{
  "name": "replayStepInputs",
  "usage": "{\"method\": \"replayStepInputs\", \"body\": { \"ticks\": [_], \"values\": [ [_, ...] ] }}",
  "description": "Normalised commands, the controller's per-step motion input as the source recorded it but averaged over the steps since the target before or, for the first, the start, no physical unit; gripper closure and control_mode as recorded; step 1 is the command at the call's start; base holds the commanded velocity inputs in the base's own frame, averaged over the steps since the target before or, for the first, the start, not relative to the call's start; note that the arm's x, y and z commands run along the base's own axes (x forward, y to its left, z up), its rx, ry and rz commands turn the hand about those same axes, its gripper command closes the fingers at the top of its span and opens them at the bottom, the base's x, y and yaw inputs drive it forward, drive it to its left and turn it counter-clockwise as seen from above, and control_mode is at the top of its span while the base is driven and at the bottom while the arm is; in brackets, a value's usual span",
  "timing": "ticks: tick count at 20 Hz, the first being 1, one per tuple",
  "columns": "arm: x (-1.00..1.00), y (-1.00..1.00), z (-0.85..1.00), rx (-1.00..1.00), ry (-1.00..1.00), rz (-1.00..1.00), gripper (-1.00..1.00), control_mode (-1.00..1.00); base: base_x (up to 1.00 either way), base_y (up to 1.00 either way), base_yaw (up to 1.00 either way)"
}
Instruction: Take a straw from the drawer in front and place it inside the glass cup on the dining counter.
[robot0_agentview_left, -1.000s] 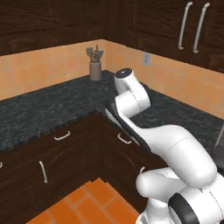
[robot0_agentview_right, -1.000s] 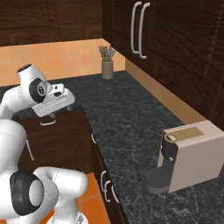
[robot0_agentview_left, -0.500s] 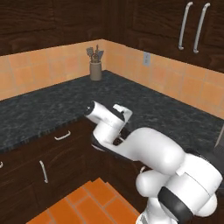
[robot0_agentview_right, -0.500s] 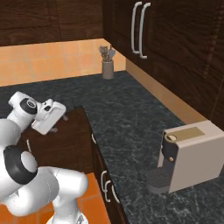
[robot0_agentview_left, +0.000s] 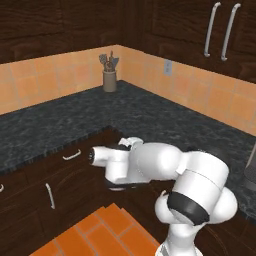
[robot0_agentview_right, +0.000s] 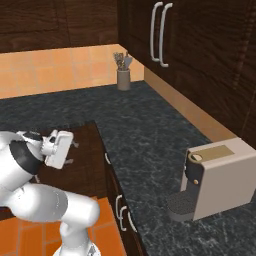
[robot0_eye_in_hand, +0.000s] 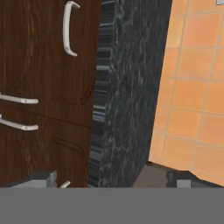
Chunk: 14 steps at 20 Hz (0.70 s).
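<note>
In the left base view, the arm is folding low in front of the dark cabinets, its hand end at about 9 o'clock of the white body; the drawer (robot0_agentview_left: 71, 156) with its curved silver handle is sitting shut just beyond, and a utensil holder (robot0_agentview_left: 109, 80) is standing at 12 o'clock.

In the right base view, the gripper (robot0_agentview_right: 73, 152) is showing at 9 o'clock, fingers small and hard to make out, and a coffee machine (robot0_agentview_right: 215, 184) is sitting at 4 o'clock.

In the hand view, rolled sideways, the fingers (robot0_eye_in_hand: 41, 178) are standing wide apart, holding nothing, their tips showing just above the grey band at the bottom.
</note>
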Motion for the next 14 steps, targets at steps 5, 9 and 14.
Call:
{"method": "replayStepInputs", "body": {
  "ticks": [5, 9, 14],
  "values": [
    [0.35, -0.31, -0.53, -0.09, 0.00, 0.00, -1.00, -1.00, 0.00, 0.00, 0.00],
    [0.44, -0.24, -0.51, -0.04, -0.02, 0.00, -1.00, -1.00, 0.00, 0.00, 0.00],
    [0.35, -0.16, -0.42, -0.02, -0.09, 0.00, -1.00, -1.00, 0.00, 0.00, 0.00]
  ]
}}
